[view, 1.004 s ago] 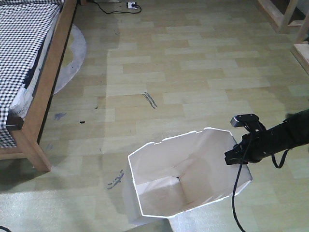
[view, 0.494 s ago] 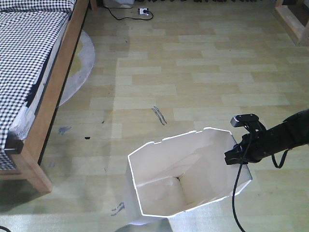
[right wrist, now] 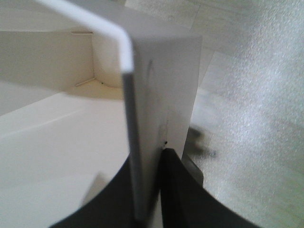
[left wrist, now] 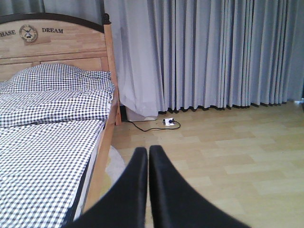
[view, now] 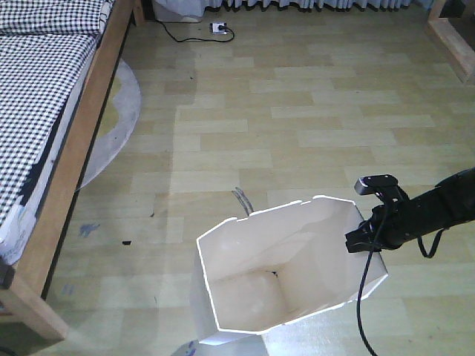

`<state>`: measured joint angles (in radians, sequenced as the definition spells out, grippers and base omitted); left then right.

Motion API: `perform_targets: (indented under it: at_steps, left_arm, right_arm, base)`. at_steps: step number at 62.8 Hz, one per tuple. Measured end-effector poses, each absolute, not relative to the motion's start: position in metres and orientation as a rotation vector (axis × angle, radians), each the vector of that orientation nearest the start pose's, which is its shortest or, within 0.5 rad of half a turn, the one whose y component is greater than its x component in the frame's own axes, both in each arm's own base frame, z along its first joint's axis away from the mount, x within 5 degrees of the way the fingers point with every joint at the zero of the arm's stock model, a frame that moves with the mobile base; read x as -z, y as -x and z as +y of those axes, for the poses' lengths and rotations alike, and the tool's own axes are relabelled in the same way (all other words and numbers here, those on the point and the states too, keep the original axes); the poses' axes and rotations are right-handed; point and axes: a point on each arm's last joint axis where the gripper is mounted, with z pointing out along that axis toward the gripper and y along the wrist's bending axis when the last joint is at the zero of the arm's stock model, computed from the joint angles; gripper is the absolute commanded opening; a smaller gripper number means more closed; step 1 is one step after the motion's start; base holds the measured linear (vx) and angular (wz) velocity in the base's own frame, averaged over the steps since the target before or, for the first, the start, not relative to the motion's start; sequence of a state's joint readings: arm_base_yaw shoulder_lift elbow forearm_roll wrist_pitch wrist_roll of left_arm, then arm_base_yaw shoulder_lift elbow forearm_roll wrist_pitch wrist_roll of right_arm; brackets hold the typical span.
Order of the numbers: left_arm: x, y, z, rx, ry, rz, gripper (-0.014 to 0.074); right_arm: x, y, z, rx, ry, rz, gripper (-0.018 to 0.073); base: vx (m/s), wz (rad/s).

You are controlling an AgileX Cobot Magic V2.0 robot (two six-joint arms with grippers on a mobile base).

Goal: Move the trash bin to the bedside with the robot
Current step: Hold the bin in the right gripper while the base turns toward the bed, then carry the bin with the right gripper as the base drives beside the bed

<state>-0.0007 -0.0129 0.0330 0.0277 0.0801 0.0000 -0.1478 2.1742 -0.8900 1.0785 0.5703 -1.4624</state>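
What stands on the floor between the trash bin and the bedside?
Nothing visible does. Only bare floor and a flat grey rug lie between the trash bin and the bed. The right end effector grips the bin's rim.

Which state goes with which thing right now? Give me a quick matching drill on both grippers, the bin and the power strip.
Things
1. left gripper
2. right gripper
3. trash bin
4. power strip

States
A. lying on the floor by the curtains
B. shut, holding nothing
C. shut on the trash bin's wall
D. white outside, cream inside, top open

Pairs: 1-B, 2-C, 3-D, 4-A
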Motion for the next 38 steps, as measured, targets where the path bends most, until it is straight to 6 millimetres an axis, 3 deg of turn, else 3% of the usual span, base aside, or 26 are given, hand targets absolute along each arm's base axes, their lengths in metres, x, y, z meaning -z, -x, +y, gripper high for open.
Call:
perform_targets:
  at_steps: [38]
  left_arm:
    - [-0.1955,-0.0568,0.0002,-0.023,-0.021,1.584,-0.0006]
  right_arm:
    - [-0.0285,-0.3134,-0.0028,-0.654,0.469,2.808,-0.0005]
  base:
    - [0.30,-0.01]
